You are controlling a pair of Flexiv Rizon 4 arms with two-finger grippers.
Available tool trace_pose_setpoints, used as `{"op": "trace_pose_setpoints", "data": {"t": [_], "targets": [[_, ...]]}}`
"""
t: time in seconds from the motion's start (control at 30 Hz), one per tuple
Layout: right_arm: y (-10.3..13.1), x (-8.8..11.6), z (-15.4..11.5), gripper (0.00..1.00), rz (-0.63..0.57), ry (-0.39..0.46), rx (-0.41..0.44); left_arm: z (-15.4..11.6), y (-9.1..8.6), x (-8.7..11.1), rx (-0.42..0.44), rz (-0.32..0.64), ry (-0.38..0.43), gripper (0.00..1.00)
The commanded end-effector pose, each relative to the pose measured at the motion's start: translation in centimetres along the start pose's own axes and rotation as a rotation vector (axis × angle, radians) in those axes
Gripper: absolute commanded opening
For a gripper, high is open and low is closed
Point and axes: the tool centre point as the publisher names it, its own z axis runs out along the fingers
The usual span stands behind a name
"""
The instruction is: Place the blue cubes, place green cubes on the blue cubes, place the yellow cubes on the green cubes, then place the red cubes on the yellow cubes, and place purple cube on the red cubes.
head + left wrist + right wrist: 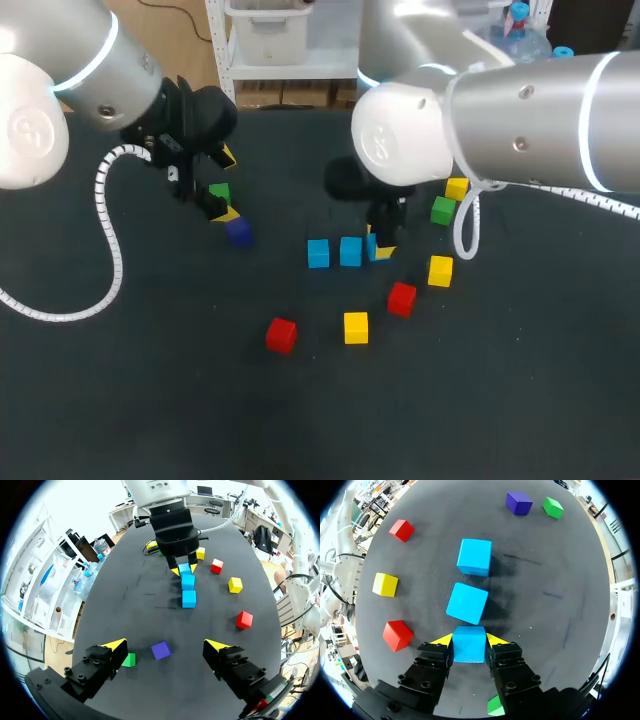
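The right arm's fingers (434, 656) pinch a bright blue cube (469, 644) from two sides. I cannot tell whether it rests on the dark bench (560, 580), and in the head view the fingers largely hide it. A second blue cube (467, 603) sits just ahead of the fingertips, and a third blue cube (474, 556) lies beyond it in line. A green cube (496, 706) peeks out beneath one finger, partly cut off.

The left arm's fingers (227, 660) are spread wide. A purple cube (161, 650) lies between them, touching neither. Another green cube (128, 659) sits beside one finger, half hidden by its tip.
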Motion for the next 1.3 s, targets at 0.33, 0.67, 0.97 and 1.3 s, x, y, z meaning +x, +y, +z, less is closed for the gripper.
{"op": "trace_pose_setpoints", "data": {"t": [0.33,0.67,0.97,1.3], "targets": [[-0.1,0.2,0.3,0.07,0.006,-0.006,-0.007,0.0,0.1,0.1,0.001,0.002,-0.003,1.0],[0.2,0.3,0.3,1.0,0.014,-0.011,-0.011,0.0,0.1,0.1,0.001,0.002,-0.003,1.0],[0.6,0.6,-0.1,1.0,0.034,-0.02,-0.002,0.0,0.1,0.1,0.001,0.002,-0.003,1.0],[-0.1,2.0,-1.6,1.0,0.11,-0.048,0.046,0.0,0.1,0.1,0.001,0.002,-0.003,1.0]]}}
